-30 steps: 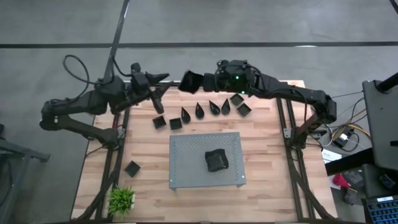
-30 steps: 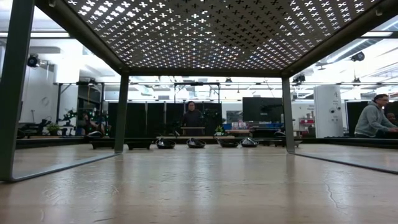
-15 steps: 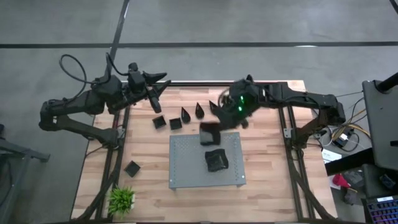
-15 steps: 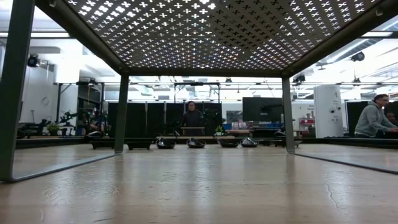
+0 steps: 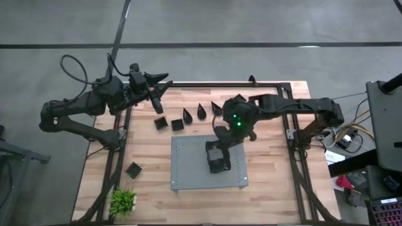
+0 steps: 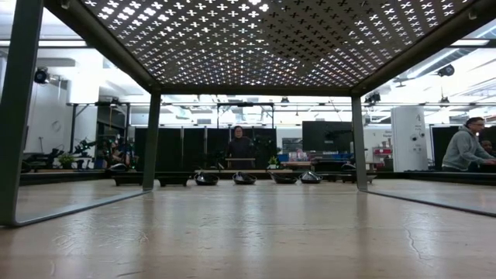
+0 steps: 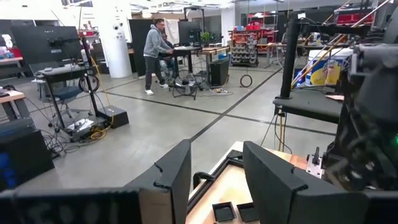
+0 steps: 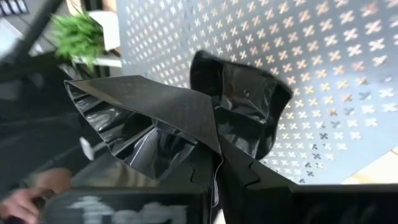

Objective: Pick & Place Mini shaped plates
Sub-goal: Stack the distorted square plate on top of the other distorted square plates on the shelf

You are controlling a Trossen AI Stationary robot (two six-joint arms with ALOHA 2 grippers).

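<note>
My right gripper (image 5: 215, 145) hangs over the grey perforated board (image 5: 188, 176), shut on a black square mini plate (image 8: 143, 118). Just beyond it a pile of black plates (image 5: 219, 163) rests on the board; the same pile (image 8: 245, 99) shows in the right wrist view. On the wood behind the board stand two square plates (image 5: 161, 123) (image 5: 177, 125) and three teardrop plates (image 5: 188, 115) (image 5: 201, 112) (image 5: 215, 107). One more square plate (image 5: 133, 169) sits alone near the plant. My left gripper (image 5: 162, 85) waits open above the table's far left corner. My right gripper pinches the square plate by one raised rim wall (image 8: 208, 146) between its two fingers (image 8: 239, 180), coming from above and the far side, slanting down. The plate is lifted clear and tilted, its hollow side turned toward the fingers, just above the pile.
A small green plant (image 5: 122, 201) stands at the near left corner. The board stands on legs (image 6: 152, 139), with the row of plates (image 6: 244, 178) seen beyond them. My right arm (image 5: 282, 105) covers the plates at the row's right end. People are in the room behind.
My right gripper has carried the square plate from above the table's far edge toward the near edge and down, over the board to just above the pile. The plate has tipped along the way. My left arm has barely moved.
</note>
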